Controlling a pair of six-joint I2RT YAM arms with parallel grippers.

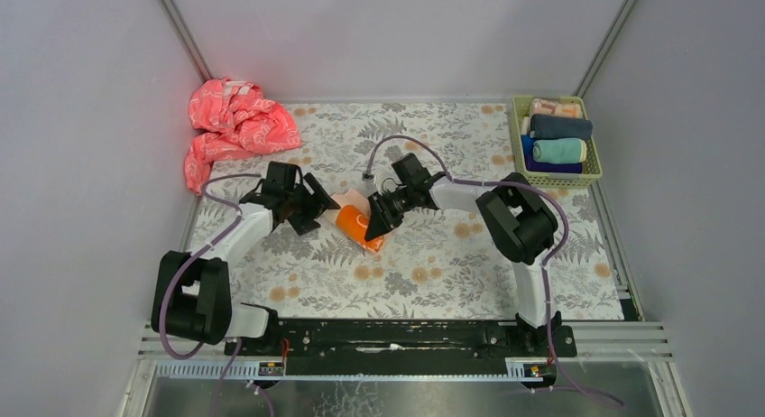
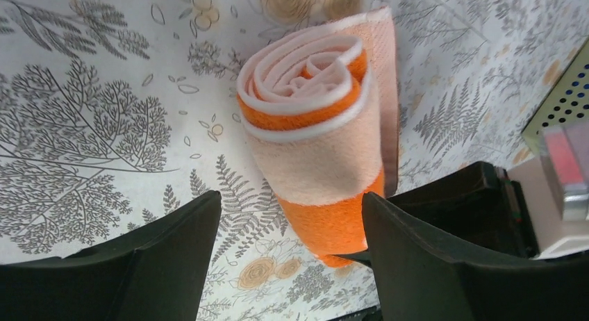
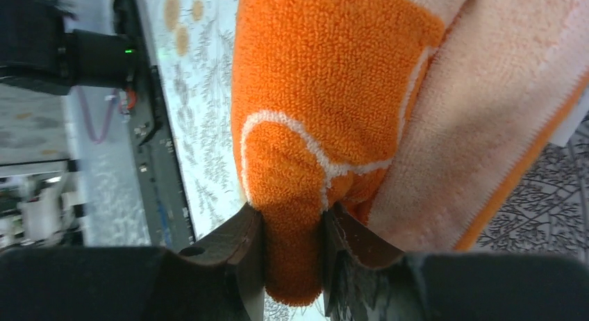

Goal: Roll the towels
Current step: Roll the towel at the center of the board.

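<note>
The orange and peach towel lies rolled on the floral mat between my two grippers. In the left wrist view the roll shows its spiral end, and its orange end sits between the spread fingers of my open left gripper, close to the right finger. My left gripper is at the roll's left end. My right gripper is at the right end, shut on an orange fold of the towel, pinched between its fingers. A rolled mint-teal towel lies in the basket.
A pale green basket at the back right holds several rolled towels. A crumpled pink-red cloth lies at the back left corner. Grey walls enclose the mat on three sides. The arms' black base rail runs along the near edge.
</note>
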